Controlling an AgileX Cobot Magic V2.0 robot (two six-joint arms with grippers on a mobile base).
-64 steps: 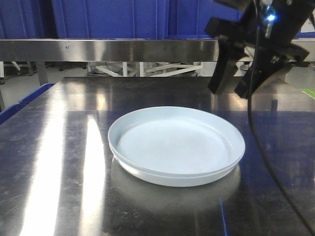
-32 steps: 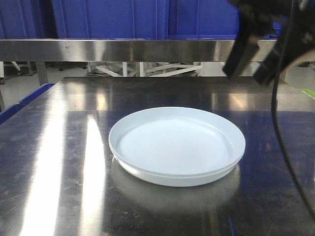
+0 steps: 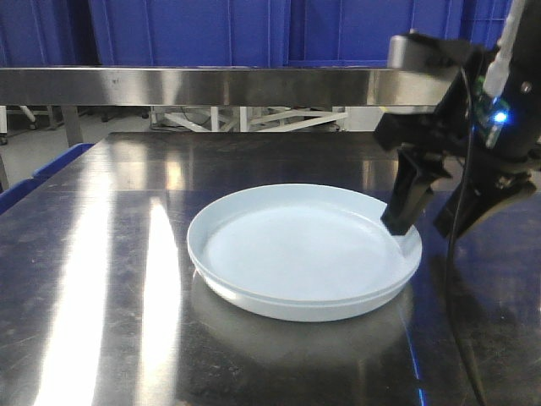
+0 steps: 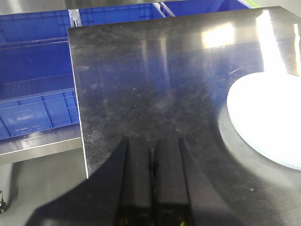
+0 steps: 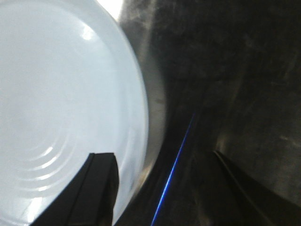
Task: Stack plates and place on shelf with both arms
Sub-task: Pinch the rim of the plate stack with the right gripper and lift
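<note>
Sitting near the middle of the steel bench (image 3: 110, 254) is one pale bluish-white plate. Its outer side shows only as a thin band under the rim. The right gripper (image 3: 423, 230) hangs at the plate's right rim with jaws wide, one finger over the inside of the plate and the other outside over bare steel. Whether either finger touches the rim cannot be told. Its arm is cut off by the top and right frame edges.

The right wrist view shows the plate's rim up close. The left gripper (image 4: 153, 146) appears only in its own wrist view. Its jaws are pressed together, holding nothing, near the bench's left edge and well apart from the plate.

Bare steel stretches from the plate to that edge. A steel shelf (image 3: 186, 85) runs along the back edge, and blue crates (image 4: 37, 108) sit beyond the left edge.
</note>
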